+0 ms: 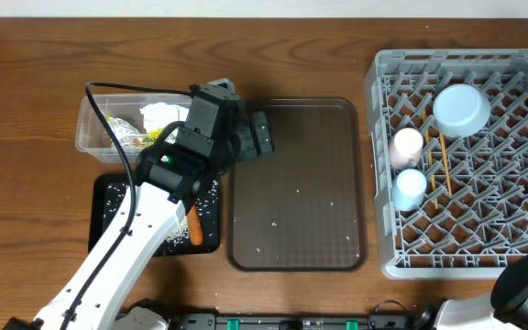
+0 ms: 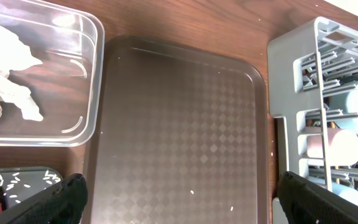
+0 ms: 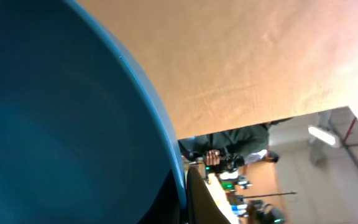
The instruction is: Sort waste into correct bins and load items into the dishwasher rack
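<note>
While I watched the left gripper (image 1: pixel 260 136) spread wide above the brown tray's (image 1: pixel 296 229) far left edge, tissue (image 1: pixel 163 115) in the clear tub (image 1: pixel 83 137), carrot (image 1: pixel 193 225) in the black tray (image 1: pixel 108 206), right gripper (image 3: pixel 185 199) pinching the blue plate's (image 3: pixel 61 112) rim.

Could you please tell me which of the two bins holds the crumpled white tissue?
The clear plastic tub, beyond the black tray: the tissue lies in it beside the yellow wrapper. The black tray holds rice grains and the orange carrot.

Tissue (image 1: pixel 163 117) in tub (image 1: pixel 82 139); carrot (image 1: pixel 193 225) in tray (image 1: pixel 108 200); plate (image 3: pixel 55 112) gripped.
</note>
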Action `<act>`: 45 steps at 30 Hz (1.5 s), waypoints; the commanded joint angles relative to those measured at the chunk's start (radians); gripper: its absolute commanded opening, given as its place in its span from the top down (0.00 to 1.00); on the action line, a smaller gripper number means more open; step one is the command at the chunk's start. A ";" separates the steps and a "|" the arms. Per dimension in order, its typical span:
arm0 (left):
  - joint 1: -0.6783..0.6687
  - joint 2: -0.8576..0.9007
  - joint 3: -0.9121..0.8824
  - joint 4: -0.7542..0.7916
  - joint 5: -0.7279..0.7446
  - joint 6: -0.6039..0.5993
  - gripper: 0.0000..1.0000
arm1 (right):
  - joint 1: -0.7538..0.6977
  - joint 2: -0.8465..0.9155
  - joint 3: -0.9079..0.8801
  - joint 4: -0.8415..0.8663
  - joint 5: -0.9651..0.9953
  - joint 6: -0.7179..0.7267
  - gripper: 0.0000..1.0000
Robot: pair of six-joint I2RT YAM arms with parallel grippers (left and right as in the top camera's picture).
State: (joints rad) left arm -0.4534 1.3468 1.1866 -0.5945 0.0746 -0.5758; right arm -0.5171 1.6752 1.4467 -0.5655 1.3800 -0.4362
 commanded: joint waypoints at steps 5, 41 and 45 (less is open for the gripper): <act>0.000 -0.002 0.011 0.000 -0.013 0.006 0.00 | 0.033 0.008 -0.117 0.011 -0.024 -0.033 0.99; 0.000 -0.002 0.011 0.000 -0.013 0.006 0.01 | 0.561 0.010 -0.173 -0.089 -0.392 0.167 0.44; 0.000 -0.002 0.011 0.000 -0.013 0.006 0.00 | 0.632 0.003 -0.172 -0.089 -0.463 0.198 0.37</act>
State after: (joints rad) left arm -0.4534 1.3468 1.1866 -0.5949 0.0746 -0.5758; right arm 0.0635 1.6806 1.2724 -0.6548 1.0035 -0.3012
